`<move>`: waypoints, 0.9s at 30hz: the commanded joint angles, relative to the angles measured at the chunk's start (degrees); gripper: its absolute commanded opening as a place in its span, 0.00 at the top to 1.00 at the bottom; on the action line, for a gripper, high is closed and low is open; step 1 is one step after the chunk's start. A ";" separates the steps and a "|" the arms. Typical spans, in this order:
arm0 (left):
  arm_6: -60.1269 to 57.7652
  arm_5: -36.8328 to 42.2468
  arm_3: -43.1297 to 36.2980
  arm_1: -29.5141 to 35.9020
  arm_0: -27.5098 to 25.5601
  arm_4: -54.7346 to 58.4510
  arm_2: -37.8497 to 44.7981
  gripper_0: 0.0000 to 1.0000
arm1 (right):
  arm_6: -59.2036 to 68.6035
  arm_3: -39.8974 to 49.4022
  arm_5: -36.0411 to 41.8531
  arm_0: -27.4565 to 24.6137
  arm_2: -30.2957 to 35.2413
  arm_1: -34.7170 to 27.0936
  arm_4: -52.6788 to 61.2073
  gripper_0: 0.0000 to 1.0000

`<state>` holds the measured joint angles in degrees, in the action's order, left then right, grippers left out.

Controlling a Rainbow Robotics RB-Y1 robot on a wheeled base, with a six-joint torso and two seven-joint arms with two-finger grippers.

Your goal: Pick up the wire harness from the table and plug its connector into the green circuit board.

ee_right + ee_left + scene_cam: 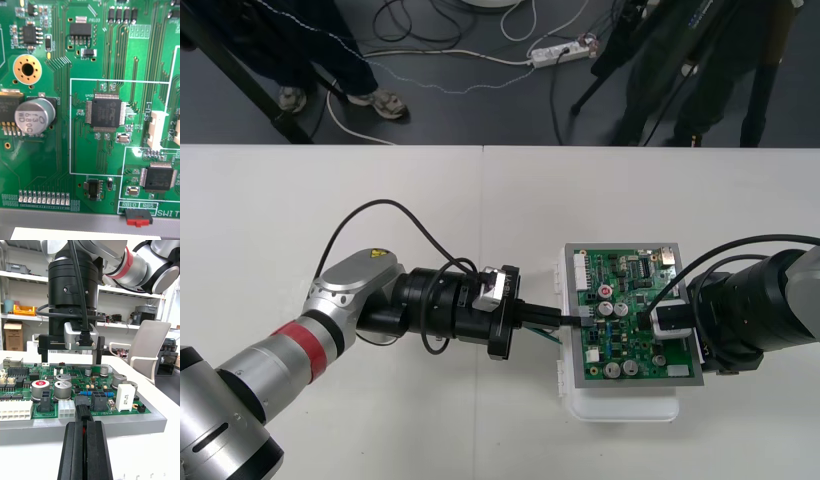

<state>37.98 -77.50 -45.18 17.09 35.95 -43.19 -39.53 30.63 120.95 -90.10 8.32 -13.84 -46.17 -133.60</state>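
Nearest you, the left gripper (85,423) has its black fingers (74,453) closed tight on the small black plug (83,410) of the wire harness (552,337). A thin strip of red shows in the slit between them. The plug stands at the near edge of the green circuit board (22,390), just in front of the gap between a white connector (66,409) and a black connector (99,400). You cannot confirm from these views whether it is seated. From above, the left arm reaches in across the bench (380,200), its fingers ending at the board's left edge, and the harness trails just beneath them. The right gripper (71,359) stands over the opposite side of the board, pointing down at it, its fingers spread wide and gripping nothing. Its wrist camera looks down at close range on a square black chip (107,111) and a silver capacitor (34,119). The board sits on its white base (625,406).
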 commanded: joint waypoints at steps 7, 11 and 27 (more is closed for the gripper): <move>4.12 5.69 -7.03 -2.42 0.17 -0.05 -1.25 1.00 | 0.92 1.83 0.10 1.61 -0.75 0.55 2.11 0.00; 4.04 5.60 -7.99 -0.39 -0.36 -0.14 -1.25 1.00 | 0.83 1.83 0.10 1.61 -0.75 0.55 2.20 0.00; 3.51 5.25 -10.80 3.91 -3.17 -0.31 -1.25 1.00 | 0.83 1.83 0.10 1.61 -0.75 0.55 2.38 0.00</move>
<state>38.29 -74.19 -52.42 20.20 33.54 -43.54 -39.71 30.63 120.96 -90.09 8.36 -13.84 -46.15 -132.55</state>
